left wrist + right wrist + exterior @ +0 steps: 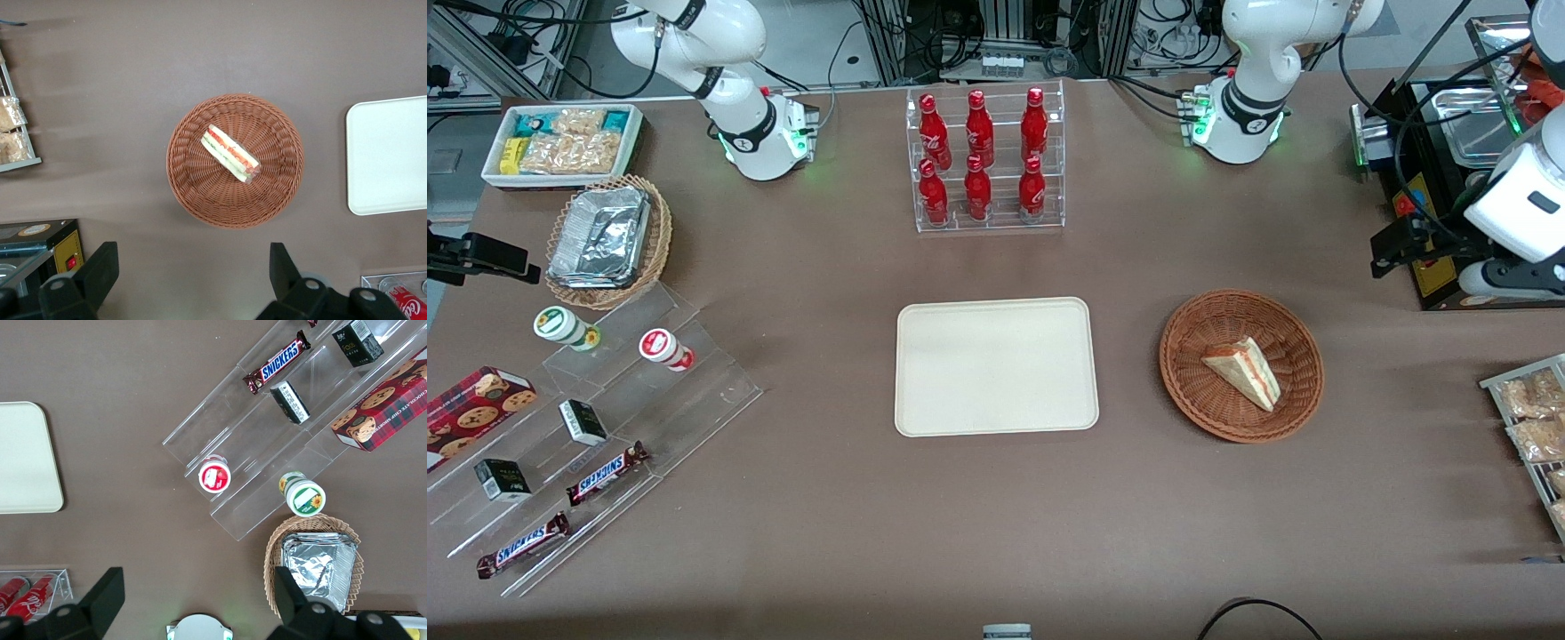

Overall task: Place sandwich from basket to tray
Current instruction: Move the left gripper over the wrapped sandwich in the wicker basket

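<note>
Reddish-brown wicker basket (1241,365) on the brown table (996,533), holding the sandwich (1245,371), a wedge lying on its side near the middle. We see the cream tray (996,366) bare, beside the basket toward the parked arm's end. Our tool (193,277) hangs high above the table, well away from the basket, fingers (100,270) spread wide, gripping nothing

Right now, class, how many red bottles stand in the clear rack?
6: three on the upper step, three on the lower step. None seems hidden. The gripper, open, hovers off to the side of the basket.
</note>
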Controlling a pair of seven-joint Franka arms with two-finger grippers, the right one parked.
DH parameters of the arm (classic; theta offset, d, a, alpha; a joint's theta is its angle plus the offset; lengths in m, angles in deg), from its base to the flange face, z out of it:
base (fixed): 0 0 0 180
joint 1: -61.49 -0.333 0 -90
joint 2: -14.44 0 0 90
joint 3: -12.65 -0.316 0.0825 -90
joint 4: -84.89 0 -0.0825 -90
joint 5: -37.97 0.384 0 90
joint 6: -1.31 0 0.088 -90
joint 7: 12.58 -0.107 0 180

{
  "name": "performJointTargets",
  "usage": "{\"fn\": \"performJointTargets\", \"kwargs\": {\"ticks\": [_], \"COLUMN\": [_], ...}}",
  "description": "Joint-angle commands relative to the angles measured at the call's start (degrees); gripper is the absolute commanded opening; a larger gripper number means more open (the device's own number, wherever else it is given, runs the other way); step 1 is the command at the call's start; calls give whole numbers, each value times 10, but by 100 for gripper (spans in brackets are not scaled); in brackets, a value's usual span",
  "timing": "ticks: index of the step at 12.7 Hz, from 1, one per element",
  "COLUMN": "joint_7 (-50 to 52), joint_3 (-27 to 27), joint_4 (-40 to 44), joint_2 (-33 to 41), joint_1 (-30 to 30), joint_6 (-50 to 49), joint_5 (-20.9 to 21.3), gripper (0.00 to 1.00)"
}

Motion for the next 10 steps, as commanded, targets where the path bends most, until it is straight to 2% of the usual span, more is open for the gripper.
{"fn": "performJointTargets", "kwargs": {"ticks": [1,6,8,10], "joint_7": [4,10,38,63], "joint_3": [1,-12,-11,-11], "joint_4": [-21,-27,-67,-134], "joint_2": [24,19,11,18], "joint_1": [-4,-3,-2,-2], "joint_6": [10,7,32,103], "joint_5": [-3,-12,-12,-13], "gripper": [100,100,100,100]}}
